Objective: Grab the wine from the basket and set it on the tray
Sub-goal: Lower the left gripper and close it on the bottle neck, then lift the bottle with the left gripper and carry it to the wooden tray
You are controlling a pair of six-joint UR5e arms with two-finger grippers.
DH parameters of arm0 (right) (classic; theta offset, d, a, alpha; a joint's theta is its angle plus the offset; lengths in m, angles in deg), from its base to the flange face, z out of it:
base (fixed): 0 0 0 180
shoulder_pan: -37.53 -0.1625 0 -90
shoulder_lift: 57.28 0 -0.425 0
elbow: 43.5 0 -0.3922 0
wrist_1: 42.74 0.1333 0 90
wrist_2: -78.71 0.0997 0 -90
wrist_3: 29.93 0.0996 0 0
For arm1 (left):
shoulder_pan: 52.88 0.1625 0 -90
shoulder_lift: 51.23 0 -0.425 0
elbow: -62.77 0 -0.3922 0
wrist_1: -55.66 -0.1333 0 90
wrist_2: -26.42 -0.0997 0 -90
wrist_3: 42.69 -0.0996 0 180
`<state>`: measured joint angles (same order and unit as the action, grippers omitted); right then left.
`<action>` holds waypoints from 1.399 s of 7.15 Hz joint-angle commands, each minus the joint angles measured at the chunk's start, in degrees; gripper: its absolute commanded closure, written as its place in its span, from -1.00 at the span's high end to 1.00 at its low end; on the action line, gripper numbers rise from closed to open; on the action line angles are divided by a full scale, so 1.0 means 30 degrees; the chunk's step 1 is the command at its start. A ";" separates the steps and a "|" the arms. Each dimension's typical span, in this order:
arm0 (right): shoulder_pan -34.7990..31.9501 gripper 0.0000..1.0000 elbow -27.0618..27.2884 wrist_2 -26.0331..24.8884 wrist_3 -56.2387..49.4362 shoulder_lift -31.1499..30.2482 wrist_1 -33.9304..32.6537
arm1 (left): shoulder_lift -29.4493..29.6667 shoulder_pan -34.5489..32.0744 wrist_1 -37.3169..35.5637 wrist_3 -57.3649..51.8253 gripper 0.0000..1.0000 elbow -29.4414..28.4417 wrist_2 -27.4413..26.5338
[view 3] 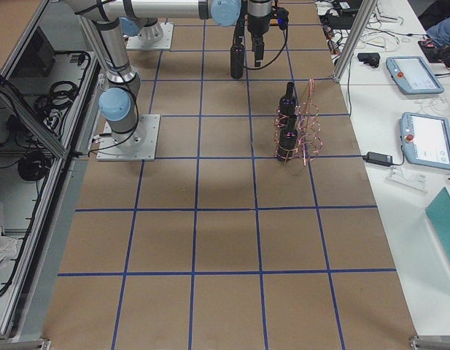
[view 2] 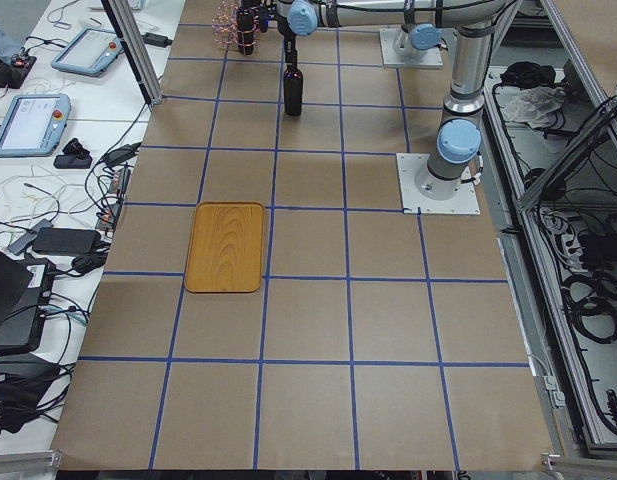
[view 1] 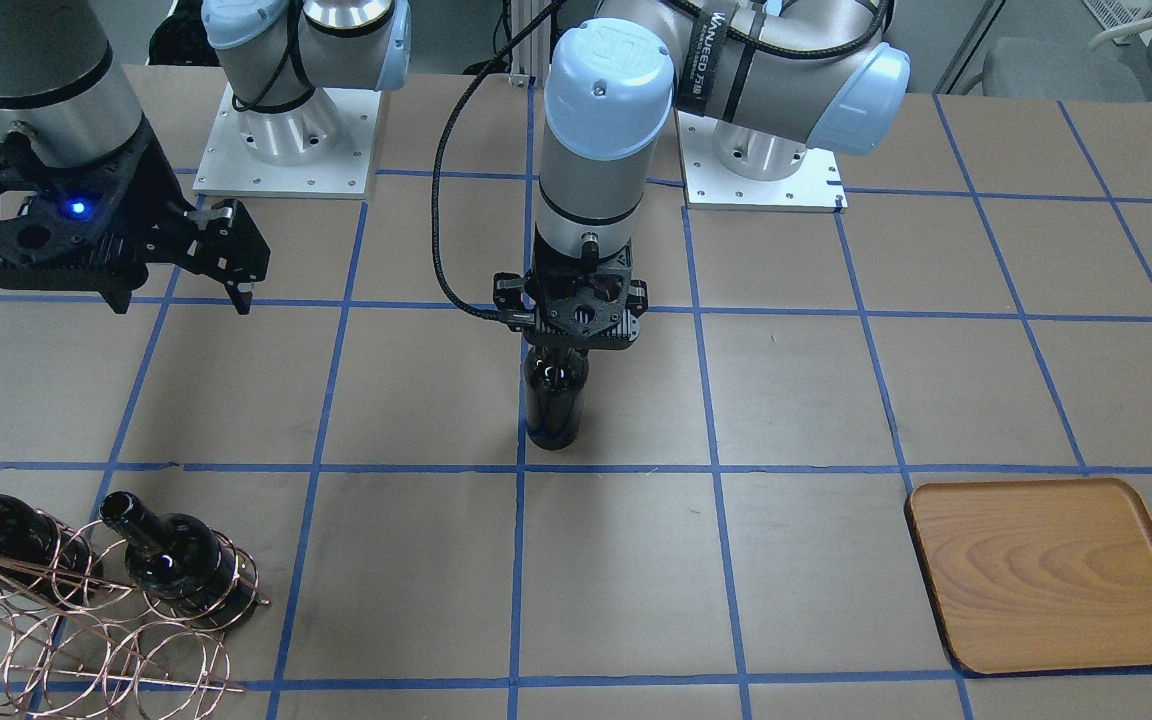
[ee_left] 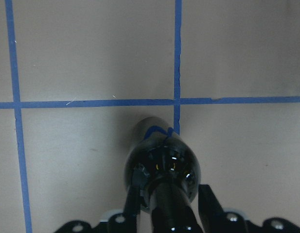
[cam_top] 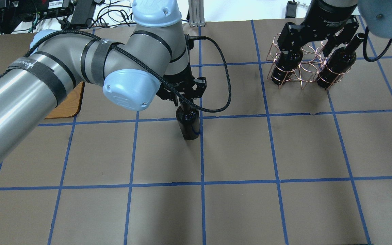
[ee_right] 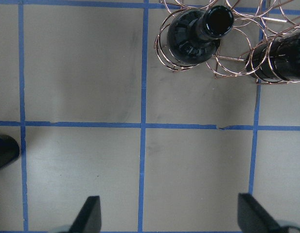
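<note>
left hand (ee_left: 169, 206) part open around wine (ee_left: 162, 160) neck | right hand (ee_right: 170, 209) spread, empty | brown table (view 1: 416, 380), blue tape grid (view 1: 716, 467)

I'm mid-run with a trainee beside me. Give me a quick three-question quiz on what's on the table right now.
1. Multiple choice: how many bottles sit in the basket? A) one B) two C) three
2. True or false: a bottle stands on the tray.
3. Fill in: the left gripper has its jaws on either side of the ____ of the wine at mid-table.
Key: 1 B; 2 false; 3 neck.
</note>
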<state>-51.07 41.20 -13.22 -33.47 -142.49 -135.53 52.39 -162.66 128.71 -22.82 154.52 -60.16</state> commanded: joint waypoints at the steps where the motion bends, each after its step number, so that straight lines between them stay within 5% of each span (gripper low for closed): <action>1: 0.0000 1.00 -0.0020 -0.0001 -0.0023 -0.0015 -0.0007 | 0.0000 0.0000 0.0111 0.0520 0.02 0.0000 0.0296; 6: 0.0000 1.00 0.0009 0.0028 -0.0023 0.0014 -0.0065 | -0.0349 0.0058 0.0317 0.0262 -0.86 -0.0116 0.0091; 8: 0.0000 1.00 -0.0020 0.0057 0.0006 -0.0015 -0.0065 | -0.1053 0.0816 0.2470 -0.2176 -0.91 -0.1165 -0.1623; 10: 0.0000 1.00 0.0009 0.0057 0.0006 -0.0015 -0.0065 | -0.1638 0.3994 0.3916 -0.6221 -0.91 -0.2338 -0.1552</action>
<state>-51.03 41.20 -13.10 -33.50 -142.49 -135.72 48.46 -156.41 137.99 -34.12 149.55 -64.63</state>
